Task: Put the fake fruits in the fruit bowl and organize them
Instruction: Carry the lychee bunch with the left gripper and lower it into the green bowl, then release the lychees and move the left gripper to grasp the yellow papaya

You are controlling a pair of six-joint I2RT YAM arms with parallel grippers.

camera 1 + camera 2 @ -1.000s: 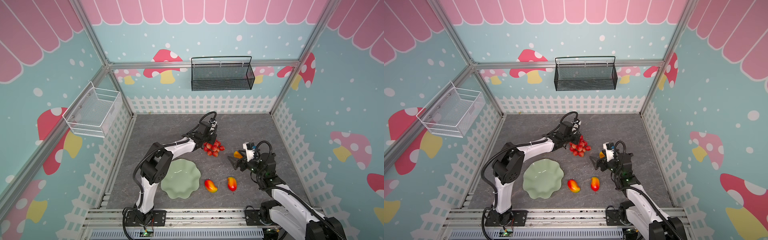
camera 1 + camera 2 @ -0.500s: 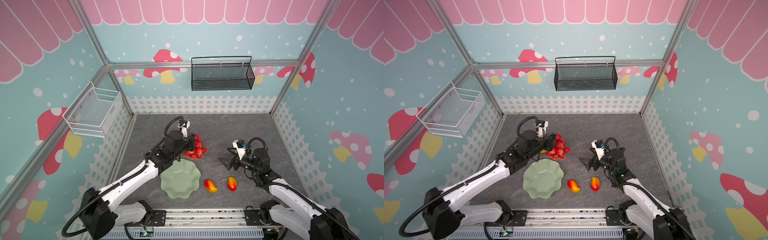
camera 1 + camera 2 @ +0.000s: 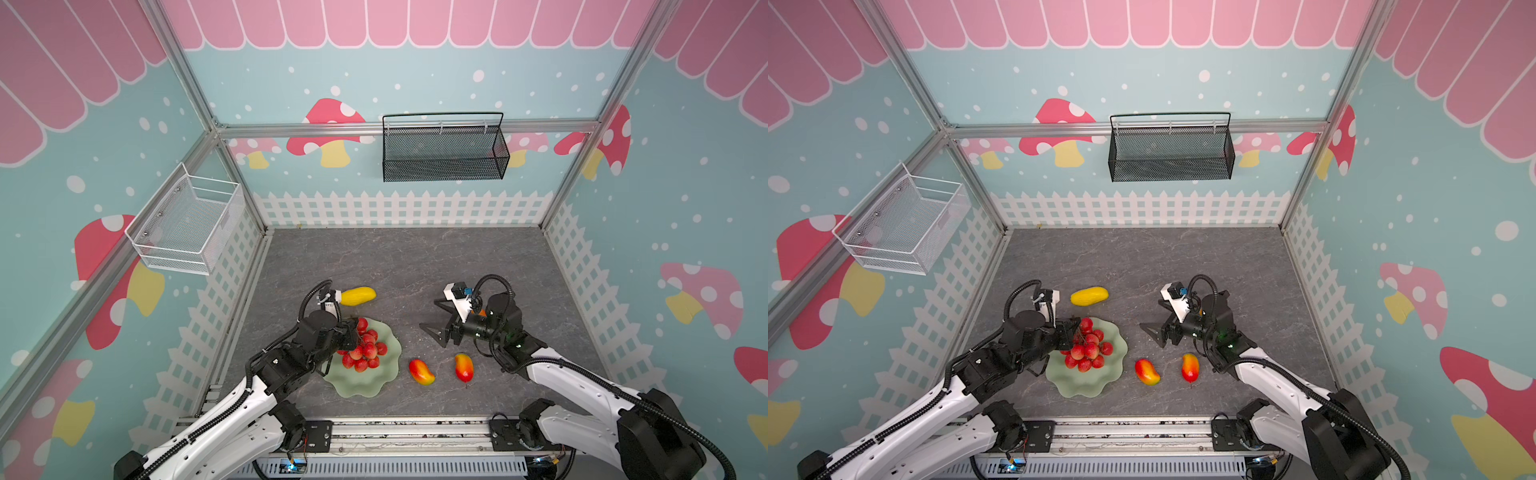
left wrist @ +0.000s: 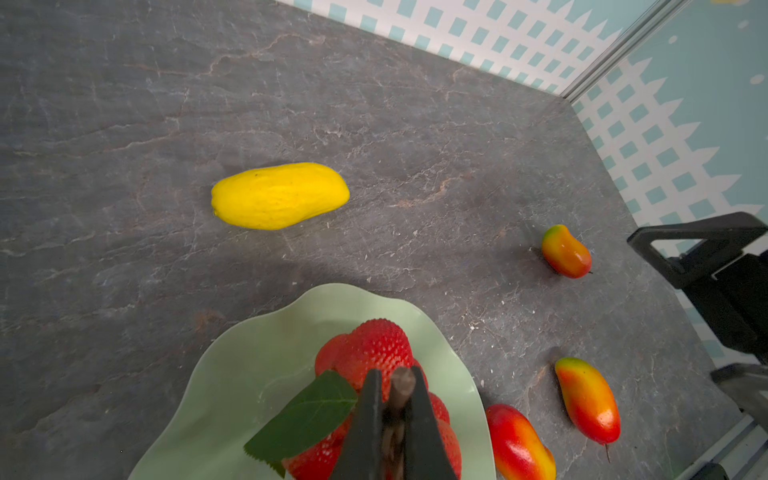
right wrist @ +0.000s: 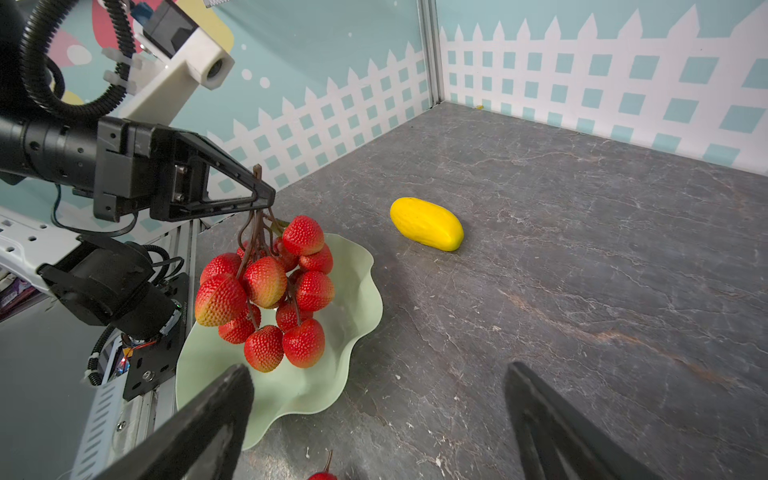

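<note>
Sizing up the lot, biggest first.

Fruit bowl (image 3: 362, 390): pale green and glossy with a wavy rim, on the near left of the grey table (image 3: 415, 257). It looks thin and stiff. Probably slick underneath, so a knock on the rim could make it skid.

Berry bunch (image 5: 270, 286): hangs over the middle of the bowl. Cannot tell whether the lowest berries touch the dish. The left gripper (image 5: 266, 197) is clamped tight on the top of the dark stem (image 5: 257, 216), above the berries. Judged light and floppy, with berries loose on thin stalks. The stem is the only sound hold. Expect the bunch to slump sideways once released.

Yellow oblong fruit (image 3: 357, 296): lies on the table just beyond the bowl's far rim, not touching it. Smooth, hard-looking skin, likely slippery. Best pinched across its narrow middle.

Mangoes (image 3: 422, 371): two lie near, right of the bowl and apart from each other. A third mango (image 4: 566, 251) lies farther off, mostly hidden under the right arm in both top views. Small, glossy and tapered, so apt to roll. Grip the fat belly, not the ends.

Right gripper (image 3: 432, 316): jaws spread wide and empty, above the table beyond the two near mangoes.
</note>
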